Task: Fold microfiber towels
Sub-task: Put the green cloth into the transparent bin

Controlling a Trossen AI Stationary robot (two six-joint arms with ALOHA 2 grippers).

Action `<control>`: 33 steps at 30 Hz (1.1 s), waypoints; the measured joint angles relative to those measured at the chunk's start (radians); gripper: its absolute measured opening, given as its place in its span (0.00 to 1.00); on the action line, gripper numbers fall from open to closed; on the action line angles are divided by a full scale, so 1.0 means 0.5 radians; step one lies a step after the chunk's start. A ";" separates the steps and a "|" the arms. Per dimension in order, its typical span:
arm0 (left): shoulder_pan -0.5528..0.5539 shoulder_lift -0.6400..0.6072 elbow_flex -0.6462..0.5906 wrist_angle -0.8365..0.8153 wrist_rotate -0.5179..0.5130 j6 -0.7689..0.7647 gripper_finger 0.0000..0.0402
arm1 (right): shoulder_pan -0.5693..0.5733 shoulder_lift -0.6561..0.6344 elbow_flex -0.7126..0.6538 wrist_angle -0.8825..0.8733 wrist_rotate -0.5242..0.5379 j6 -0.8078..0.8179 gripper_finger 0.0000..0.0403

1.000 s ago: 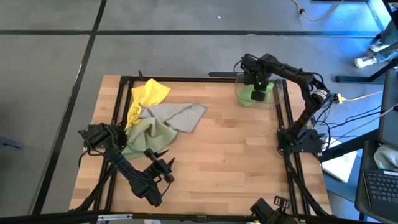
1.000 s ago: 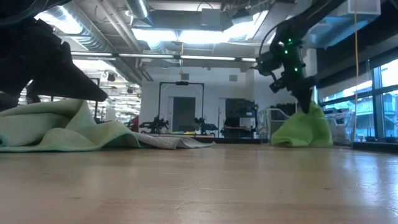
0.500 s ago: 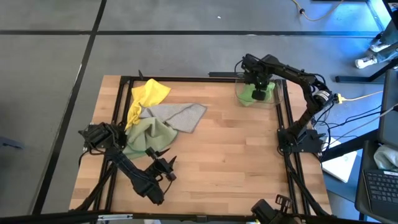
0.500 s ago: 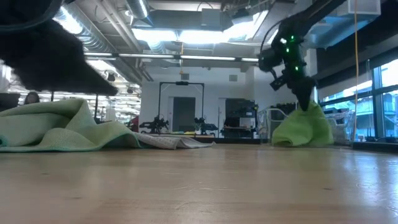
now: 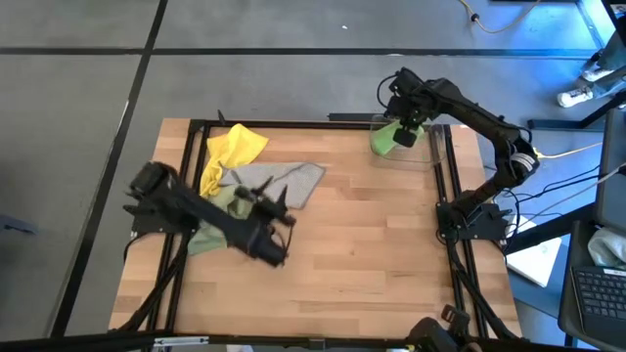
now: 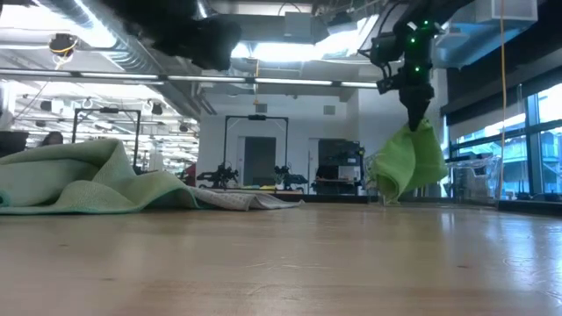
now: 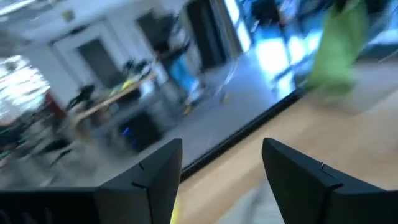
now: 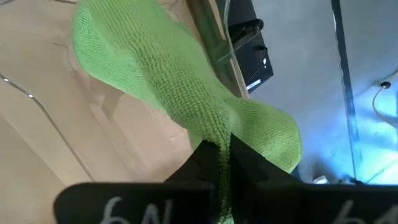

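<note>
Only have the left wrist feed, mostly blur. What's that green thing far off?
Observer: The bright green towel, pinched in the right claw and hanging above the table.
Operator: Over what?
Observer: Over the clear bin at the table's far right corner.
Operator: And my left claw?
Observer: Left claw is open, above the near edge of the grey-beige towel, holding nothing.
</note>
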 joint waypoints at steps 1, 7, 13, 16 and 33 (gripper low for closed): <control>0.077 -0.045 0.025 0.097 0.117 0.182 0.53 | 0.000 0.000 0.000 0.001 -0.006 0.022 0.04; 0.537 -0.057 -0.033 1.707 1.730 1.832 0.47 | 0.000 0.000 0.000 0.022 -0.007 0.031 0.04; 0.792 -0.015 0.014 2.392 2.334 2.762 0.45 | -0.008 0.000 -0.003 -0.022 -0.035 0.033 0.04; 1.034 -0.065 0.105 2.412 2.579 2.846 0.45 | -0.008 0.000 -0.003 -0.012 -0.138 0.042 0.04; 1.747 0.565 0.609 2.766 4.053 2.928 0.45 | 0.001 0.000 -0.003 0.072 -0.147 0.212 0.04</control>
